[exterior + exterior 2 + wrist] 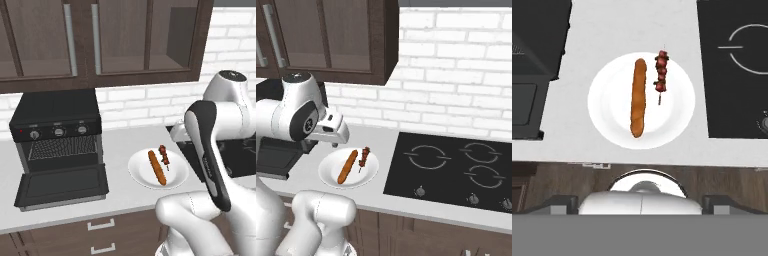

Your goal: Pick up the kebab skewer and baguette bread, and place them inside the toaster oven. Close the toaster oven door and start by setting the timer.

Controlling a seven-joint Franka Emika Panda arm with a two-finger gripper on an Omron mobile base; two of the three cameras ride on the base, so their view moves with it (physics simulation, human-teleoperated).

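On the counter sits a white plate (137,171) (326,176) (607,117). It bears the baguette bread (157,167) (347,166) (638,97) and, beside it, the shorter kebab skewer (163,155) (363,156) (661,75). The black toaster oven (55,107) stands left of the plate. Its door (62,185) is dropped open, and the wire rack (62,147) shows inside. My gripper (334,144) hangs above the plate's near side, in line with the food. It looks straight down at the plate, its fingers (562,201) set wide apart and empty.
A black cooktop (451,170) (737,65) lies flush in the counter right of the plate. Dark wall cabinets (100,40) hang over the oven. Drawers (100,225) run below the counter's front edge. Bare counter lies between the oven door and the plate.
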